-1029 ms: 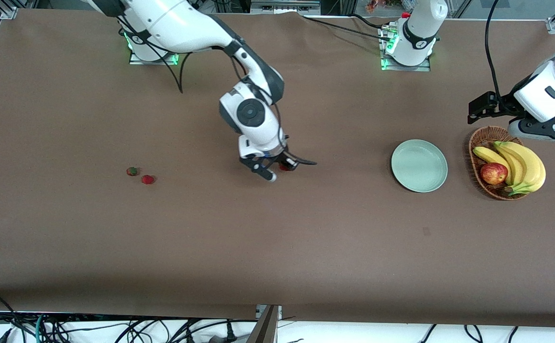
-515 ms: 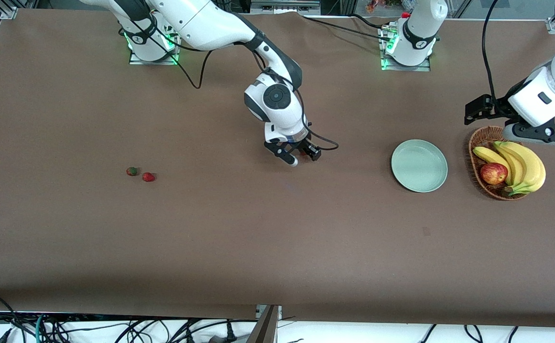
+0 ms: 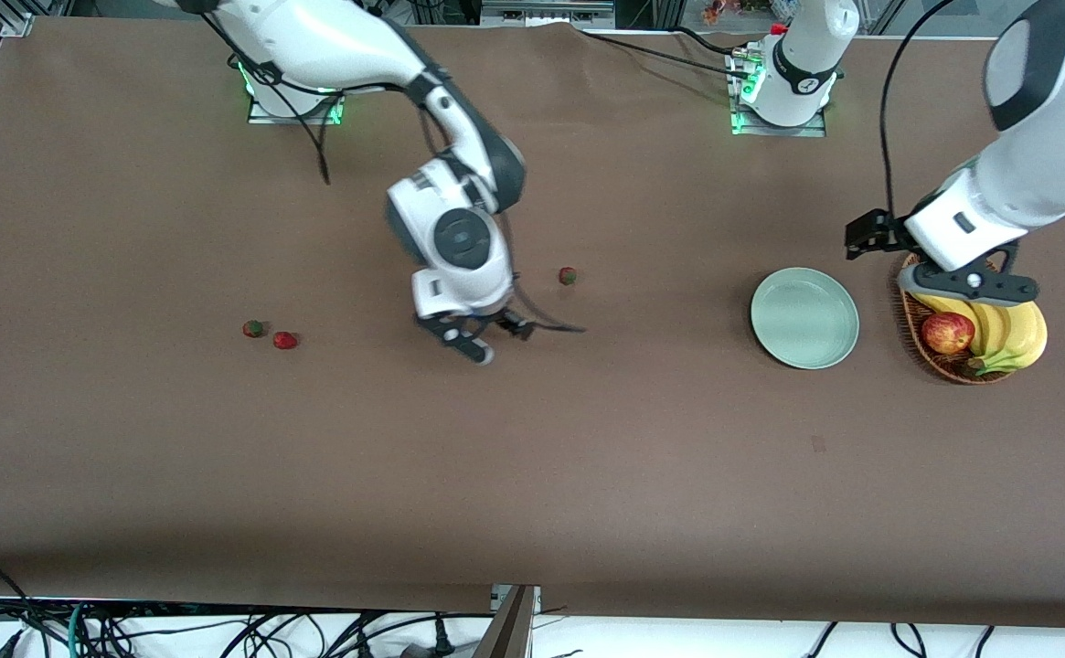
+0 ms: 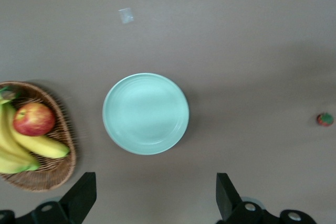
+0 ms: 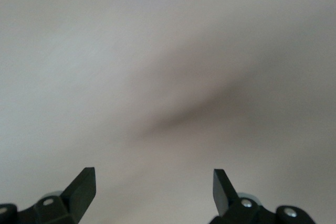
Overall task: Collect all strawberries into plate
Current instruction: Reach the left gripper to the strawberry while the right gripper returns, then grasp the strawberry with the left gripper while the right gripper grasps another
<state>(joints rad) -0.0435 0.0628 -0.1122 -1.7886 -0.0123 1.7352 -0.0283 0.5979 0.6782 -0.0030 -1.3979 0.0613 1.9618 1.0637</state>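
right hand (image 3: 486, 338) fingers apart, empty, over bare worktop (image 3: 532, 475) twd right arm's end from plate (image 3: 804, 317). one strawberry (image 3: 568, 275) near it, two strawberries (image 3: 269, 334) further that way. left hand (image 4: 152, 203) apart, over basket (image 3: 948, 366) beside plate.

I count three strawberries on the surface (image 3: 587, 475): one (image 3: 568, 275) on its own, and a pair, the first (image 3: 253, 328) just beside the second (image 3: 285, 340). One plate (image 3: 804, 318). One basket (image 3: 945, 366), and in it I make out one apple (image 3: 947, 333) and a bunch of bananas (image 3: 1012, 331), three as far as I can tell.
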